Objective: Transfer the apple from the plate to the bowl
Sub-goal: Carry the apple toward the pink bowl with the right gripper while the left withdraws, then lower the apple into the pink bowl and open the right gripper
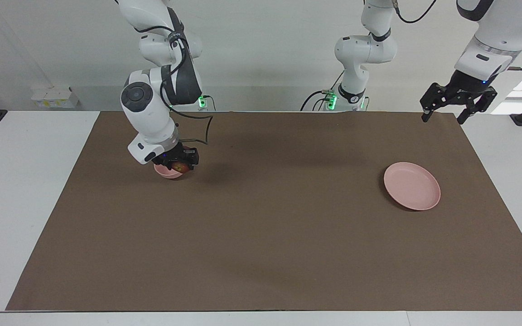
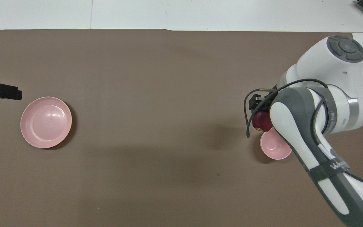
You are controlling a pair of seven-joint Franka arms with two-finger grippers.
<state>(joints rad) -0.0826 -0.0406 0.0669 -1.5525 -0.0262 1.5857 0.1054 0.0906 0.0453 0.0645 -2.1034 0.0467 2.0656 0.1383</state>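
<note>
- The right end effector is clenched on the small round dark red apple and hangs over the rim of the small deep pale pink bowl, at the right arm's end of the brown-covered table.
- In the overhead view the apple covers only the bowl's edge, so it seems not centred yet; I judge the step in hand is the placing.
- To do it well, bring the apple over the middle of the bowl, lower it close to the bottom, and only then let go, so it does not bounce out or tip the light bowl.
- The wide flat pale pink plate lies bare at the left arm's end.
- The left end effector waits released, raised over the table's edge near the plate.
</note>
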